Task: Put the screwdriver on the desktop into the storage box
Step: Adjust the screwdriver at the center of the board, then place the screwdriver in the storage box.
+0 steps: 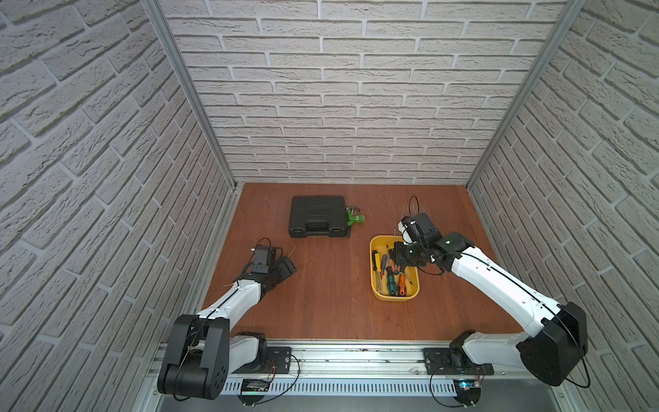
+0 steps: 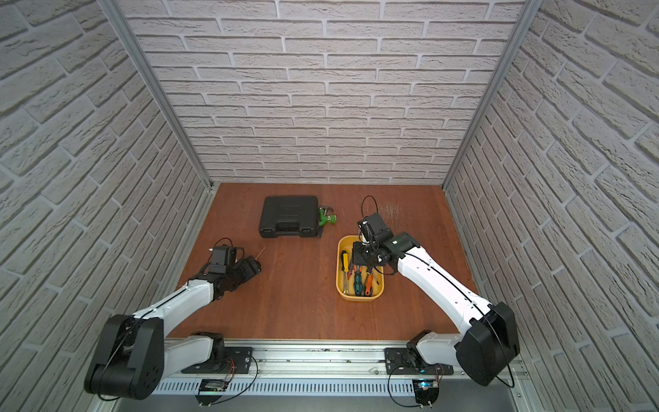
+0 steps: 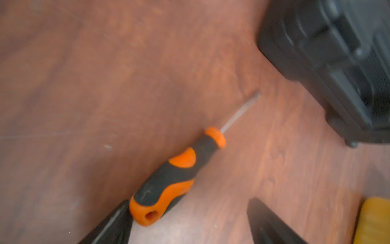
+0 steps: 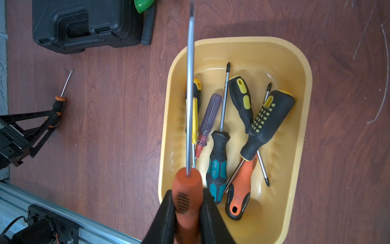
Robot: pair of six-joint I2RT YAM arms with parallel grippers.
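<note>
Gripping a long steel-shafted screwdriver (image 4: 186, 190) by its ribbed orange handle, the right fingers (image 4: 164, 217) hover, wrist bent down, over the glossy yellow plastic tub (image 4: 304, 69). The left arm (image 1: 235, 296) reaches low, its left fingers (image 3: 114, 228) spread apart, a small orange-and-black rubber-handled screwdriver (image 3: 175, 175) lying between them on the reddish wood-grain table (image 3: 84, 84).

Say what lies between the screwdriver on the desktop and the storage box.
Only bare desktop separates the screwdriver from the storage box; the right wrist view shows it plainly.
</note>
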